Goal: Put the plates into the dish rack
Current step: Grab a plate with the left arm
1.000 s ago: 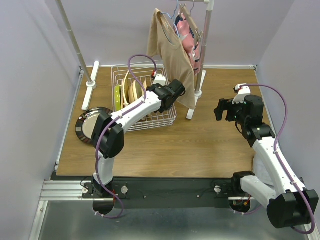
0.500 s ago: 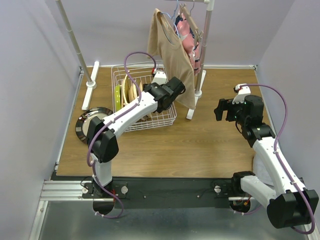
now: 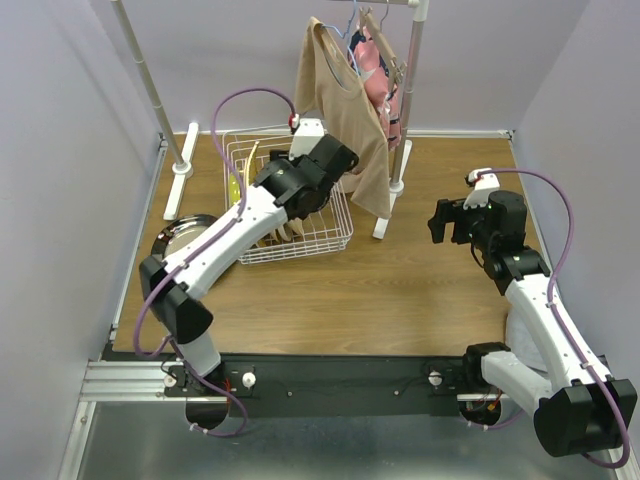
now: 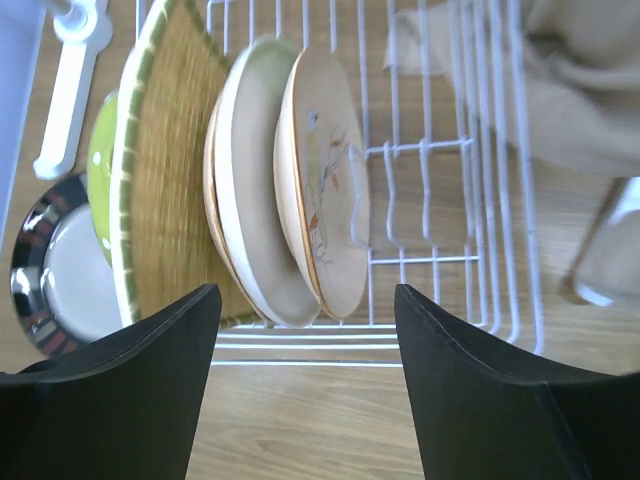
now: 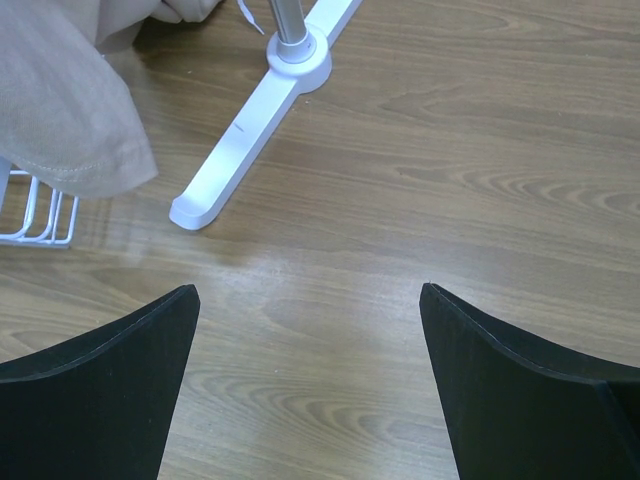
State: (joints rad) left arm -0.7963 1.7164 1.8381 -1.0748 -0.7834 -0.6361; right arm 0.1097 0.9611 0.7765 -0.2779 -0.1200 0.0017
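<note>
From above, your left arm (image 3: pixel 230 235) stretches from the near edge out over the dish rack (image 3: pixel 335 232), which sits toward the far left corner of the desk (image 3: pixel 400 290). Several plates stand on edge in the left part of the rack. A dark-rimmed plate (image 3: pixel 170 252) lies flat on the desk outside it, by the left edge and partly under the arm. A clothes stand (image 3: pixel 412 90) rises at the far edge with a beige garment (image 3: pixel 345 110) hanging beside the rack. Your right gripper (image 3: pixel 436 221) hovers over bare wood toward the right edge, well apart from the rack.

In the left wrist view, your left gripper (image 4: pixel 302 292) is spread wide with nothing between its fingers, looking down on the rack's near side. Standing in the rack from left to right are a lime plate (image 4: pixel 100 165), a yellow woven-look plate (image 4: pixel 165 170) with a green rim, a cream-green plate (image 4: pixel 245 180) and a peach bird-painted plate (image 4: pixel 325 180), which leans against the cream-green one. The rim of another plate shows behind the cream-green one. The prongs to the right of them hold nothing. The dark-rimmed plate shows at the left, outside the wire.

In the right wrist view, your right gripper is also parted and empty above the wood. The stand's white foot (image 5: pixel 255 110) lies ahead of it, the garment's hem hangs at upper left, and a corner of the rack shows at the left border.
</note>
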